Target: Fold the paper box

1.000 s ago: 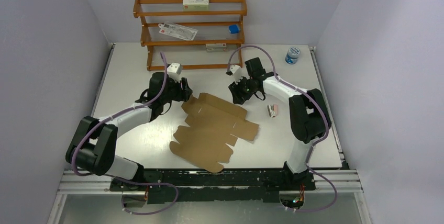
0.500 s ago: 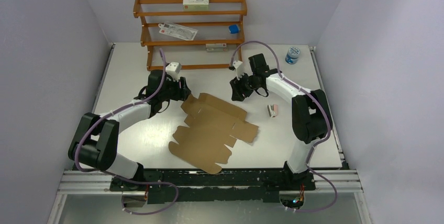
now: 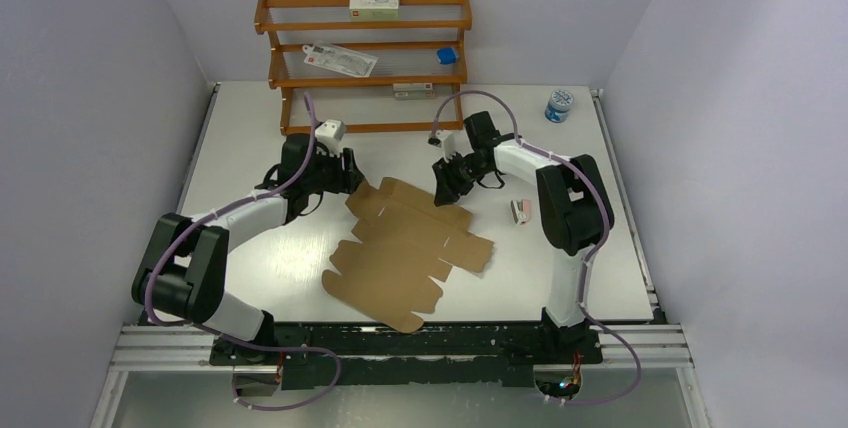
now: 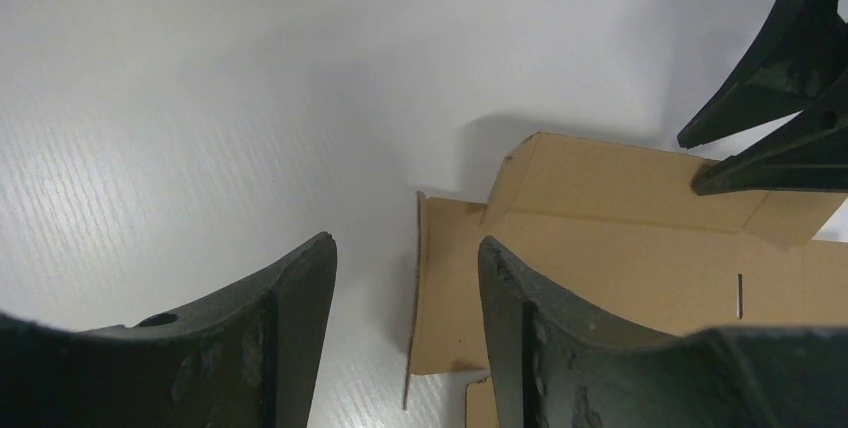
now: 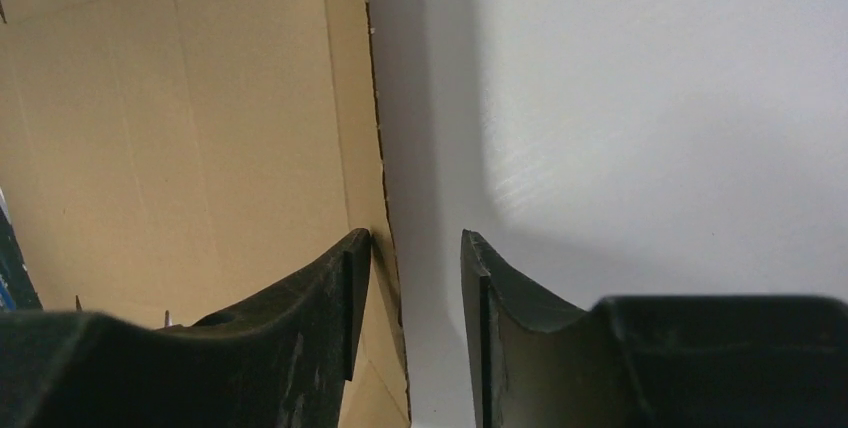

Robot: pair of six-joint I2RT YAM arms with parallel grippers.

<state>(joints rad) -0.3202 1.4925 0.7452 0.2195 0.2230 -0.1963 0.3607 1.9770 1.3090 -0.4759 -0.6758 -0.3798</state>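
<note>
The box (image 3: 405,248) lies flat and unfolded mid-table (image 3: 250,278). The left arm (image 3: 250,213) stretches low to its far left corner, and the right arm (image 3: 522,158) curls to its far edge. The left gripper (image 3: 352,176) and right gripper (image 3: 443,184) are both spread, pinching nothing.

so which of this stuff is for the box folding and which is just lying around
For the job: cardboard sheet, left gripper, right gripper.
Just lying about: wooden rack, carton on its top shelf, jar, small pink-and-white item.
</note>
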